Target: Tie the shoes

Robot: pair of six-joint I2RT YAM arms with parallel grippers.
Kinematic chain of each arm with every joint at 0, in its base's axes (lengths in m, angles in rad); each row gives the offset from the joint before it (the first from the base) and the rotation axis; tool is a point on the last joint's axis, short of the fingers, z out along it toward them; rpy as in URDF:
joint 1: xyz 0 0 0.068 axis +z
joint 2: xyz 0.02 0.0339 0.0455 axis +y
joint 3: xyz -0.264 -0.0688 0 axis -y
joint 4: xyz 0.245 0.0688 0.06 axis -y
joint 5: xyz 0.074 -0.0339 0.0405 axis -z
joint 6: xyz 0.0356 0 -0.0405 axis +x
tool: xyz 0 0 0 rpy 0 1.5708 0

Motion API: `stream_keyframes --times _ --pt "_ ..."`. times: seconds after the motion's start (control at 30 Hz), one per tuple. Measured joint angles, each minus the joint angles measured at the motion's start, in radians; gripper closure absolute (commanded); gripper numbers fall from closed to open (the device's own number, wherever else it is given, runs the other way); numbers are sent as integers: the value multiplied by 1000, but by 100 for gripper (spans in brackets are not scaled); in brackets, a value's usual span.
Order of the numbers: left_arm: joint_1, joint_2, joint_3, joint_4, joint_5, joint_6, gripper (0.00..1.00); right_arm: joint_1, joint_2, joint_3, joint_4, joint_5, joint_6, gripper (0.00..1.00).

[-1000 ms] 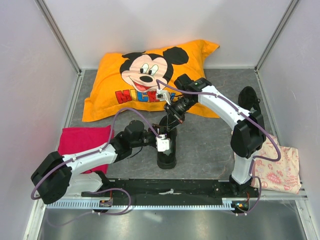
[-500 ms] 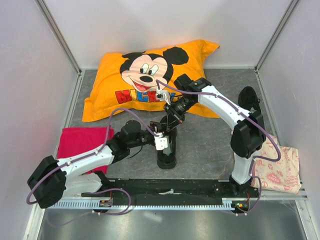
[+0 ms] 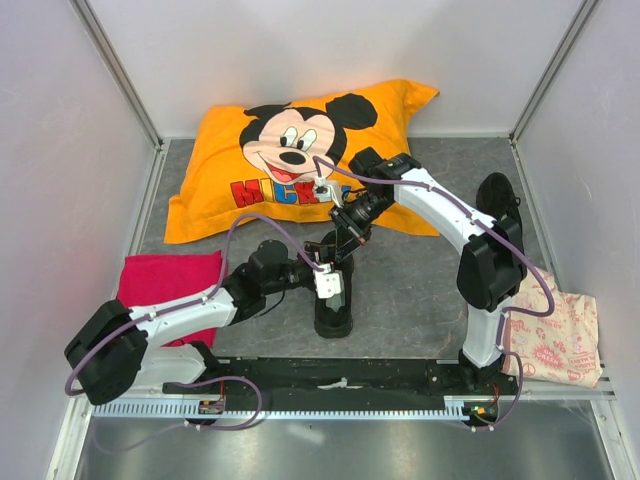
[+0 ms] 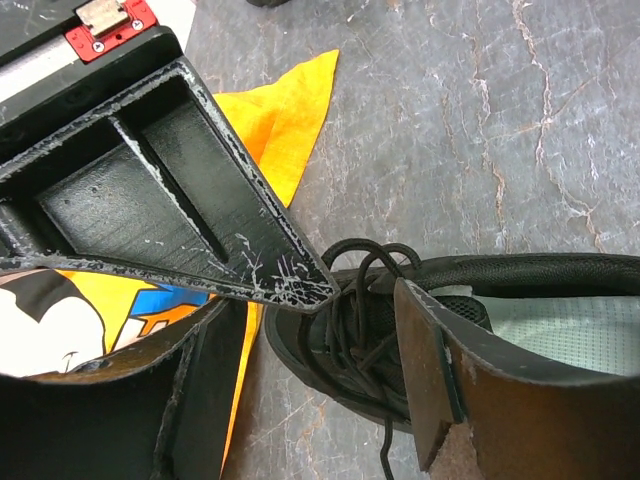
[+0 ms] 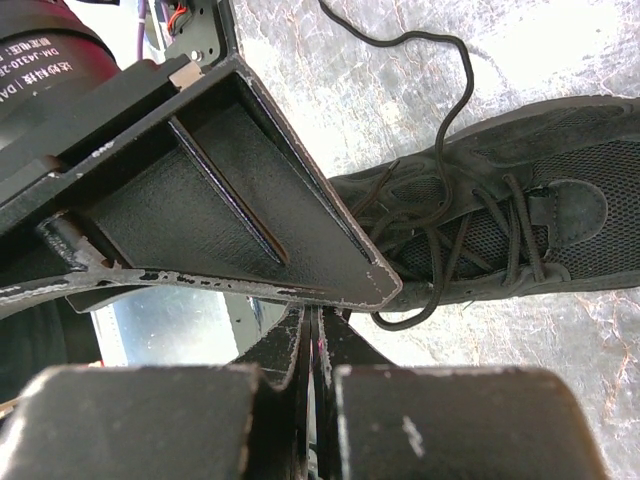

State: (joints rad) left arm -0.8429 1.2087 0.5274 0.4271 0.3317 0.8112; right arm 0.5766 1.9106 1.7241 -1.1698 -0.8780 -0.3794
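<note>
Centre shoe: a black low-top lace-up sneaker lies on the grey marbled tabletop, just in front of the pillow and between the two arms. Its open collar faces the arms' bases.
Insole: pale grey, showing inside the collar in the left wrist view.
Laces: thin black cord crosses the tongue in loose, tangled loops. One free end snakes away over the tabletop.
Left pincer: its fingers stand partly apart over the shoe's throat, one on each side of a bunch of lace loops. They hold nothing.
Right pincer: it is pressed closed, low beside the laced part of the shoe. A lace loop runs under the fingertip, and I cannot tell whether any cord is caught between the fingers.
Second shoe: a black sneaker sits at the far right of the tabletop, partly hidden behind the right arm. Its laces are too small to make out.
Pillow: an orange cushion with a cartoon mouse print lies at the back of the tabletop.
Left edge: a folded red cloth lies partly under the left arm.
Right edge: a cream cloth with a pink pattern lies beside the right arm's base.
</note>
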Motion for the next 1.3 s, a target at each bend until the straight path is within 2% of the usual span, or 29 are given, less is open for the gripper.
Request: stream_keyframes --times 0.27,0.8,1.03,1.17,1.3 --pt "0 8 -2 17 11 -14 24 -3 0 12 -12 4 8 100" --pt "4 -5 -3 -10 9 -32 25 0 0 16 -8 15 -18 100" --pt "56 -110 -5 -84 18 -76 28 2 0 16 6 19 -25 100" --pt "39 -154 -5 -79 38 -82 25 2 0 23 14 19 -15 100" --pt "12 -119 -5 -49 18 -97 25 2 0 37 28 30 11 100"
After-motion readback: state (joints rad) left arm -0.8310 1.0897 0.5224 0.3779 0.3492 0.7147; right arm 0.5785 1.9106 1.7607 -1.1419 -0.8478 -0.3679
